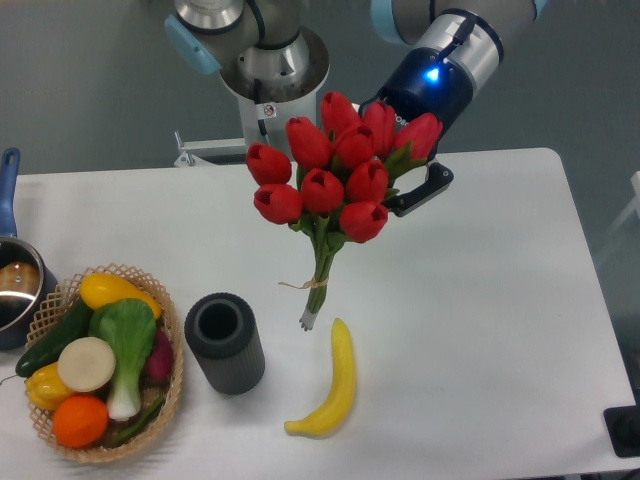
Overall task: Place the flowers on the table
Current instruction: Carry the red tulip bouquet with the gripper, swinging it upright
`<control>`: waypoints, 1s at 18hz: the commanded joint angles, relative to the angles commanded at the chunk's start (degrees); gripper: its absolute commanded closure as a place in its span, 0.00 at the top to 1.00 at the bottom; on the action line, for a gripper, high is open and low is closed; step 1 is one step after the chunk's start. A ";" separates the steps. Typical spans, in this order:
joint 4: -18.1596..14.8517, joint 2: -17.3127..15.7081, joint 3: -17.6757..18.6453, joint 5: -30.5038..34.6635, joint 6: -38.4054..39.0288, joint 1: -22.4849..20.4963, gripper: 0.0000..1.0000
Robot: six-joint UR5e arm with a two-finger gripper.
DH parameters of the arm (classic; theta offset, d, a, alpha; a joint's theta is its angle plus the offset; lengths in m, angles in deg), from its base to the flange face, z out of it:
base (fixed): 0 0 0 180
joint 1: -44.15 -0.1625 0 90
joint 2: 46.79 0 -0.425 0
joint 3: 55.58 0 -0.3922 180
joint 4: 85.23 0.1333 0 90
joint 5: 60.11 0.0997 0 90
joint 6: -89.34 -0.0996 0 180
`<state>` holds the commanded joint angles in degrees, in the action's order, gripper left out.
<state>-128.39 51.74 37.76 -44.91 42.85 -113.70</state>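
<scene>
Looking down at the table, we see the gripper near its far edge, with the flowers spread right in front of it. The red blooms hide most of the fingers, but the jaws are clamped on the bunch; only one dark finger shows at the blooms' right side. From the gripper, the green stems run down and to the left, tied with twine, ending at cut tips. We cannot tell whether those tips touch the table surface. Just below the stem tips lies a banana. Left of that, well below the gripper, stands a dark cylinder. Farther left sits a basket of vegetables, and a pot at the left edge.
</scene>
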 joint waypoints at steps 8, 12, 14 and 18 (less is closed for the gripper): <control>-0.18 -0.17 -0.79 8.75 0.35 0.09 0.49; -0.18 0.26 -1.67 12.56 0.00 0.44 0.49; -0.26 0.00 -1.76 15.97 0.00 0.26 0.49; -0.35 -0.96 -1.76 26.87 0.09 0.53 0.49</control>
<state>-128.74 50.77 36.01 -18.04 42.93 -113.18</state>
